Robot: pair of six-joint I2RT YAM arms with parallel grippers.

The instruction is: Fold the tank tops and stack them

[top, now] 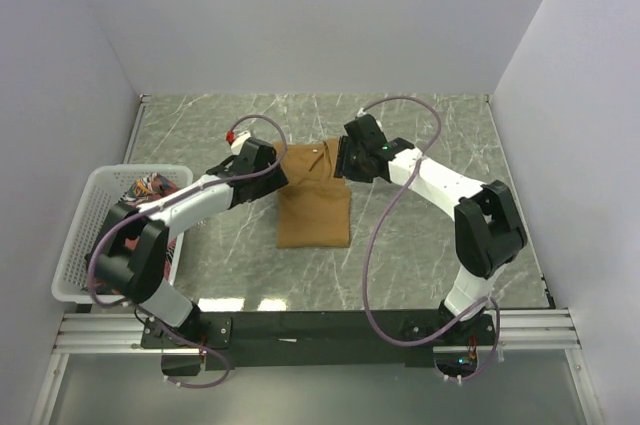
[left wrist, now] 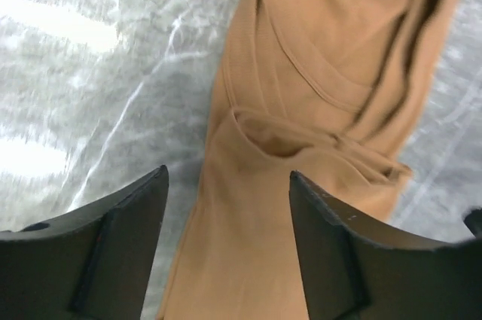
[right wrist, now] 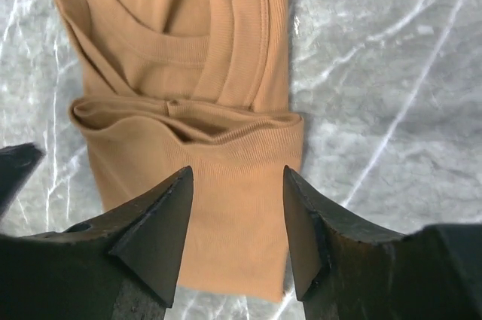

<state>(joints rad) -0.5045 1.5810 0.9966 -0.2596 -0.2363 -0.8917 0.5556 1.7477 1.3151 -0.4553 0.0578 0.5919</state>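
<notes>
Spread black fingers of the left gripper (left wrist: 226, 181) and right gripper (right wrist: 237, 177) hang empty over the tan tank top (top: 313, 207). It lies at mid-frame on the marble table (top: 430, 135) in the overhead view, with a loose crosswise fold across its middle. Bunched tops (top: 150, 186) sit in the white basket (top: 72, 245) at the frame's left edge. The folded flap looks puckered, so a pinch catching one layer could drag it open. The arms are close together and could also clash.

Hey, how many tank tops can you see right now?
2. A tan top lies folded on the table; a rust-and-dark top sits bunched in the basket at left. Others may be hidden there.
</notes>
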